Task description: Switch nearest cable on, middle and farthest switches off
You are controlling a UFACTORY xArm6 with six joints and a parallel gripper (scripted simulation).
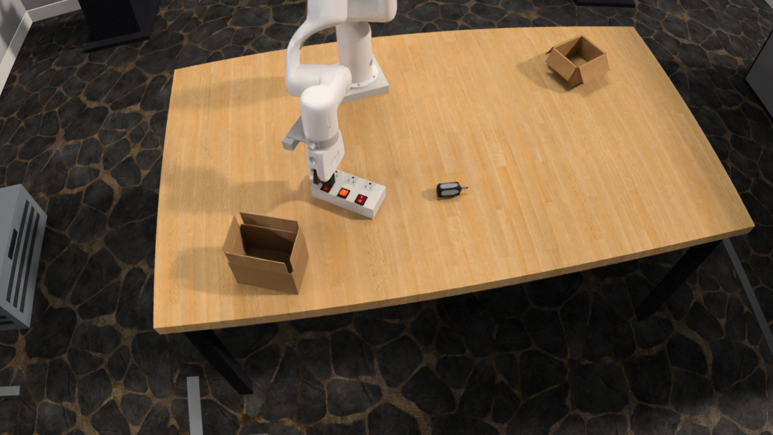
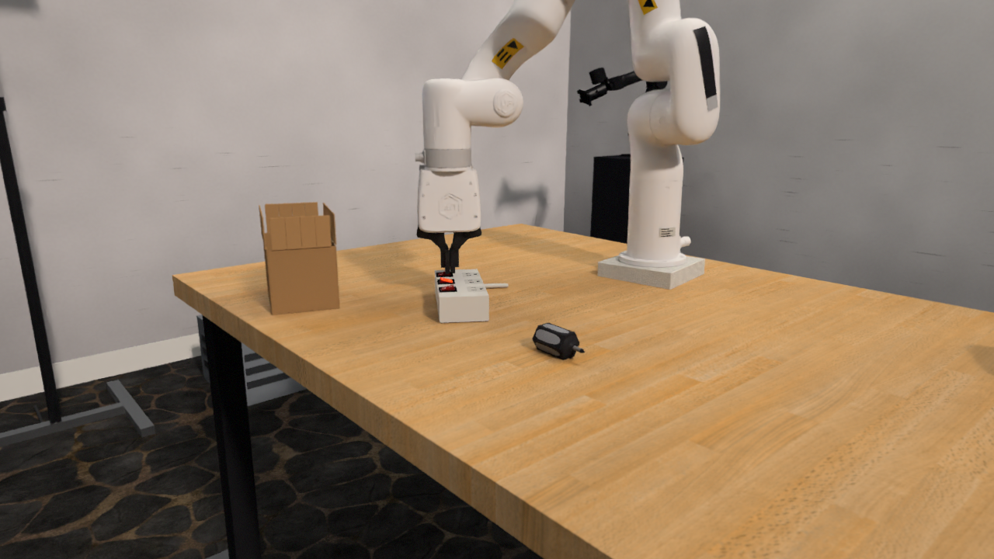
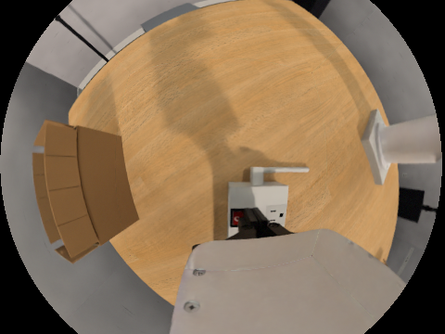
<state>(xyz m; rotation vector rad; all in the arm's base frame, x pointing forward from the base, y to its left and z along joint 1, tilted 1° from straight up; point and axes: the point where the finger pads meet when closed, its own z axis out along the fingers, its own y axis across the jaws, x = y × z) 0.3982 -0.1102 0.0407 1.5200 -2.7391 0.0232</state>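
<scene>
Jaws pinched shut and empty, we had our gripper [image 1: 323, 182] pressing the cable-end switch [image 1: 325, 187]; middle switch [image 1: 343, 192] likely needed flipping next.

We see a tall brown box [image 1: 266, 254], a small open box [image 1: 577, 60], and a little black tool [image 1: 450, 189] on the tabletop [image 1: 540, 216].

hand [image 1: 322, 181] above power strip [image 1: 349, 193], on table [image 1: 486, 216]

Closed jaws atop white power strip [image 2: 462, 300]
</scene>
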